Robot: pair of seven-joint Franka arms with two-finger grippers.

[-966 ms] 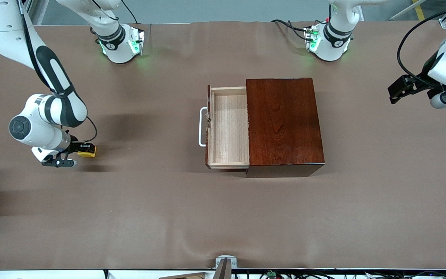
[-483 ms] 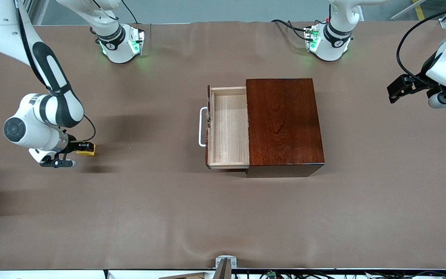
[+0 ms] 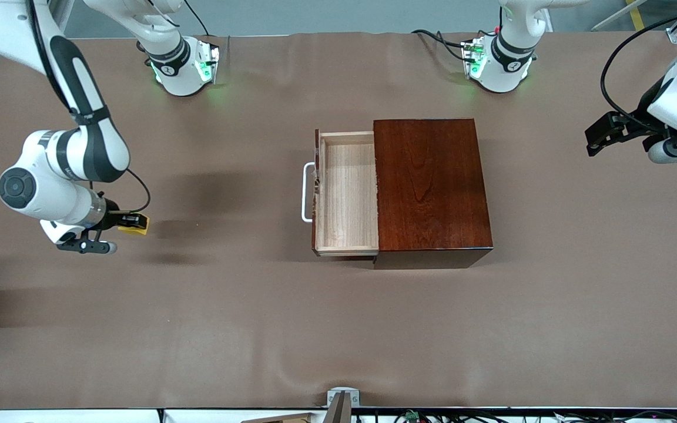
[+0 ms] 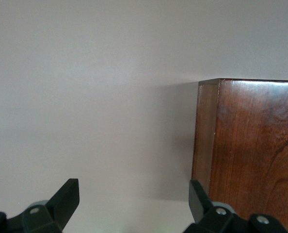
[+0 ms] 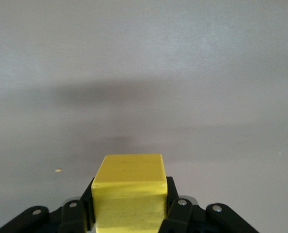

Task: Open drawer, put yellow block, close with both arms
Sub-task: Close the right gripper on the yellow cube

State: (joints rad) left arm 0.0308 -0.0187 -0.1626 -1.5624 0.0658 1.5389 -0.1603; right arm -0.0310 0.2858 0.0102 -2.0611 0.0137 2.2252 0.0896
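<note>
Change: the right arm had lifted the yellow block and moved it a little toward the drawer; the left gripper (image 3: 600, 134) had edged slightly toward the arms' bases; the box had stayed put.
Table (image 3: 338, 329): brown-covered, carrying everything.
Box (image 3: 431, 187): dark mahogany, at the table's middle.
Drawer (image 3: 345, 194): pulled out toward the right arm's end, tray empty, white handle (image 3: 307, 192) foremost.
Left gripper: waited high over the table at the left arm's side, fingers spread, holding nothing.
Right gripper (image 3: 128, 222): clamped on the yellow block, over the table near the right arm's end.
Yellow block: pinched between the fingers, well apart from the drawer.
Progress: opening looked done and the block gripped; carrying it into the tray, releasing and closing remained.
</note>
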